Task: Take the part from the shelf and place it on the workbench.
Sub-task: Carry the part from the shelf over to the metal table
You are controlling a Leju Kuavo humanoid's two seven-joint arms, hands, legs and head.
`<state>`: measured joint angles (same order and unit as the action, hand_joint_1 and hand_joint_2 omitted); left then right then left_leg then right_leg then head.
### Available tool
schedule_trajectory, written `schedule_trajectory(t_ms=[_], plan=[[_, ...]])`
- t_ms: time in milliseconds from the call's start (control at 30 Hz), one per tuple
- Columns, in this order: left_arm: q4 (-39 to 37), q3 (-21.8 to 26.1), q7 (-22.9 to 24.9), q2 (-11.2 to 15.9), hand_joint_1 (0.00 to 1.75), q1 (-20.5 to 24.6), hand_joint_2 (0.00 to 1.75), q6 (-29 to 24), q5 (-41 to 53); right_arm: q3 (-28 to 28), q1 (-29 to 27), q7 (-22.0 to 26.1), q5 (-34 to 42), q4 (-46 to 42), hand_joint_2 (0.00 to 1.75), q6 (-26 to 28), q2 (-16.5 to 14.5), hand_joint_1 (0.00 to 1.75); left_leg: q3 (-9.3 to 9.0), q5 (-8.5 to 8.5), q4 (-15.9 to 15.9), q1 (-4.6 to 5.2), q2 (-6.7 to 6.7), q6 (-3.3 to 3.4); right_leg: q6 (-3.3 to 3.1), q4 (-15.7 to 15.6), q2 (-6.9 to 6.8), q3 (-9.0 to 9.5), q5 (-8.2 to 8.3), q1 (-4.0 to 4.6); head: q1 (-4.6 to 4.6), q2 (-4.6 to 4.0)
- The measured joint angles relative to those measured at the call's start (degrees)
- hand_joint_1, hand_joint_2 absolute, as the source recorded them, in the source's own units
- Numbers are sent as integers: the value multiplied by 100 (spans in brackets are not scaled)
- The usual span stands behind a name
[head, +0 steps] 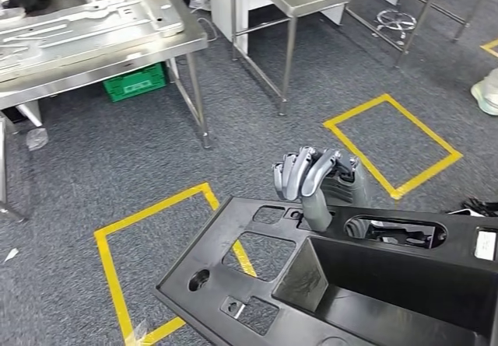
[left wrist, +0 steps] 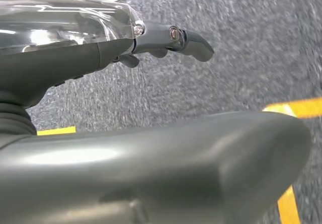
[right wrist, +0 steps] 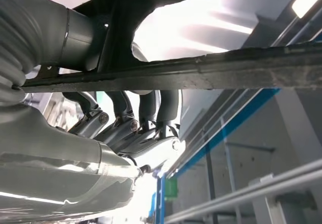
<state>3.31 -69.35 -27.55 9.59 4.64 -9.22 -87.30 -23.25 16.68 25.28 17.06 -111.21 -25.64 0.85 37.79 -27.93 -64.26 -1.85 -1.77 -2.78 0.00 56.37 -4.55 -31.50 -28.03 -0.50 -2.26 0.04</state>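
The right hand has its fingers hooked through an opening of the black console panel (carried over the floor, bench ahead); left hand's grip unclear.

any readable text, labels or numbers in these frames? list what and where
None can be read.
White label on the black part, near its right end: print too small and blurred to read.
Green crate under the steel table: pale patch on its side, illegible.
Yellow tape squares on the carpet: plain floor markings, no characters.
Both wrist views: no lettering visible.
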Motion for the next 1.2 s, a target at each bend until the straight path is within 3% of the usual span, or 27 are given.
schedule_trajectory(t_ms=[67, 100, 167, 233, 300, 367, 400, 433, 467, 533, 600, 667, 700, 767, 833, 900, 933, 1000, 1033, 1100, 1167, 1200], plan=[[1, 0, 7, -6, 0, 16, 175, 1, 0, 10, 6, -3, 4, -18, 175, 3, 2, 175, -250, 156, 494, 23, -145, 56, 88, 43, -109, 26, -53, 10, 8, 0], [2, 0, 15, -13, 0, 17, 175, 1, 0, 14, 8, -5, 5, -27, 175, 4, 2, 175, -264, 144, 541, 45, -146, 114, 119, 52, -155, 37, -67, 22, 13, 0], [2, 1, 37, -16, 0, -2, 175, 0, -1, 20, 9, -8, 7, -39, 175, 6, 4, 175, -250, 149, 534, 53, -17, 232, 165, 49, -223, 71, -93, 6, 21, 0], [1, 2, 46, -18, 0, -9, 175, 3, -1, 30, 7, -6, 8, -48, 175, 5, 5, 175, -256, 157, 539, 51, 97, 315, 201, 243, -17, 19, -271, -32, 22, 0], [1, 3, 44, -17, 0, 10, 175, 10, -1, 45, 1, -4, 9, -52, 175, 4, 17, 175, -259, 163, 542, 61, 218, 374, 202, 920, 306, -277, -651, -43, 25, 0], [1, 5, 42, -17, 0, 23, 175, 16, -1, 54, -15, -4, 9, -51, 175, 4, 33, 175, -262, 165, 541, 98, 366, 412, 175, 1683, 410, -659, -921, -26, 27, 0], [1, 5, 42, -19, 0, 19, 175, 17, 0, 54, -22, -4, 8, -50, 175, 4, 38, 175, -266, 166, 541, 122, 448, 422, 148, 1824, 428, -751, -902, -10, 27, 0], [1, 6, 42, -21, 0, 15, 175, 17, 0, 54, -27, -3, 8, -50, 175, 4, 40, 175, -273, 168, 540, 145, 532, 428, 105, 1716, 451, -732, -764, 11, 27, 0], [1, 7, 43, -23, 0, 13, 175, 16, -1, 54, -29, -2, 7, -51, 175, 4, 42, 175, -281, 170, 540, 166, 619, 431, 46, 1405, 507, -618, -543, 38, 27, 0], [3, 9, 46, -44, 0, 21, 175, 14, -1, 56, -30, 2, 4, -54, 175, 4, 42, 175, -276, 175, 538, 179, 780, 437, -112, 616, 836, -320, -120, 80, 19, 0], [2, 11, 58, -67, 0, 26, 175, 10, 0, 59, -33, 5, 1, -62, 175, 1, 45, 175, -235, 188, 536, 145, 926, 420, -196, 211, 1072, -167, 29, 106, 9, 0], [-6, 14, 69, -69, 0, 6, 175, 7, -1, 61, -26, 8, -2, -75, 175, -2, 48, 175, -195, 212, 551, 116, 1078, 371, -187, 110, 949, -118, 31, 102, 4, 0], [-9, 14, 72, -68, 0, -7, 175, 7, -1, 61, -20, 9, -2, -80, 175, -2, 48, 175, -178, 197, 541, 128, 1057, 343, -176, 47, 857, -86, 44, 83, 1, 0], [-12, 16, 78, -66, 0, -4, 175, 3, -2, 61, -19, 18, -2, -89, 175, -4, 44, 175, -44, -4, 265, 160, 761, 280, -147, -75, 659, -16, 74, 38, -10, 0], [-12, 19, 81, -55, 0, 28, 175, 4, -2, 66, -32, 25, -1, -92, 175, -7, 45, 175, 288, -360, -427, 133, 380, 199, -132, -95, 464, 14, 64, 36, -19, 0], [-12, 22, 82, -49, 0, 39, 175, 10, -2, 69, -50, 27, 0, -91, 175, -9, 48, 175, 531, -489, -924, 69, 246, 120, -103, -84, 276, 24, 36, 25, -19, 0], [-12, 24, 82, -50, 0, 30, 175, 14, -2, 69, -56, 27, 1, -90, 175, -9, 49, 175, 502, -394, -869, 37, 212, 83, -79, -73, 195, 33, 15, 14, -19, 0], [-12, 29, 75, -44, 0, 18, 175, 14, -2, 70, -61, 28, 2, -89, 175, -10, 49, 175, 155, -22, -193, -8, 59, 13, -8, -25, 53, 63, -51, -12, -19, 0], [-12, 33, 68, -42, 0, 24, 175, 14, -2, 73, -60, 29, 3, -90, 175, -11, 49, 175, -22, 117, 157, -2, -54, 13, 39, 11, -9, 74, -92, -9, -25, 0], [-12, 45, 50, -37, 0, 36, 175, 15, -2, 79, -58, 30, 6, -91, 175, -16, 49, 175, -184, 195, 490, 35, -176, 96, 116, 59, -102, 94, -148, 14, -31, 0], [-12, 58, 42, -36, 0, 31, 175, 17, -2, 83, -57, 29, 8, -92, 175, -20, 49, 175, -171, 173, 476, 62, -75, 218, 159, 59, -193, 123, -169, 17, -32, 0], [-12, 65, 41, -35, 0, 22, 175, 17, -2, 83, -56, 29, 9, -92, 175, -21, 49, 175, -174, 170, 477, 63, -25, 258, 180, 74, -171, 139, -203, 0, -33, 0]])
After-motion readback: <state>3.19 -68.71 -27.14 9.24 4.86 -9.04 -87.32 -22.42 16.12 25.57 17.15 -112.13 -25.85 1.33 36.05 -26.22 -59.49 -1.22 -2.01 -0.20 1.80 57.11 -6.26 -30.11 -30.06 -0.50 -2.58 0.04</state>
